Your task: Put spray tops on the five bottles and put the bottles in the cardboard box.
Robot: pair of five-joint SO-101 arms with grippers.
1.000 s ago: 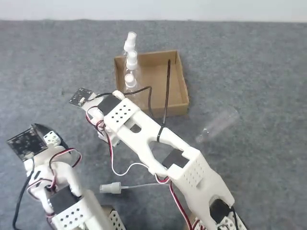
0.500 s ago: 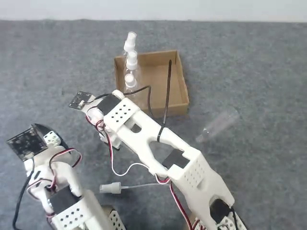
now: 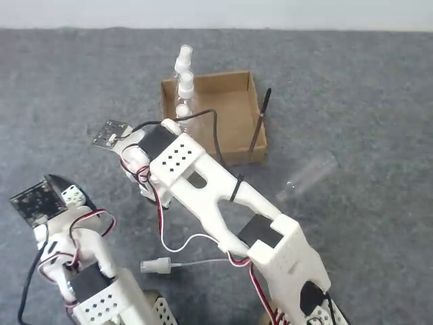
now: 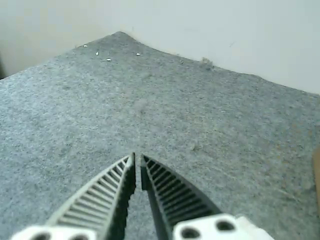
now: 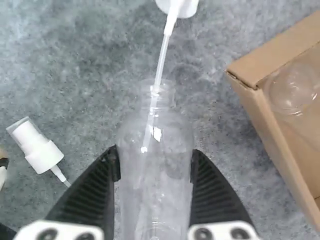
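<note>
Right wrist view: the held bottle (image 5: 154, 145), between the fingers of the right gripper (image 5: 155, 152), runs out of the picture past its shoulder, so its base cannot be seen. The spray top (image 5: 177, 5) beyond its neck is cut off at the head. The cardboard box (image 5: 272, 95) is cut off, with one corner showing.

High view: the right arm (image 3: 203, 179) covers that gripper and bottle, and partly hides the nearest boxed bottle (image 3: 181, 110).

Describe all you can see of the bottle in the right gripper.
The bottle is clear plastic, round-bodied with a narrow open neck, and looks empty. The right gripper clamps its body from both sides. A white spray top is unseated: only its thin dip tube runs through the neck into the body. The bottle is over grey carpet, near the cardboard box corner but apart from it.
</note>
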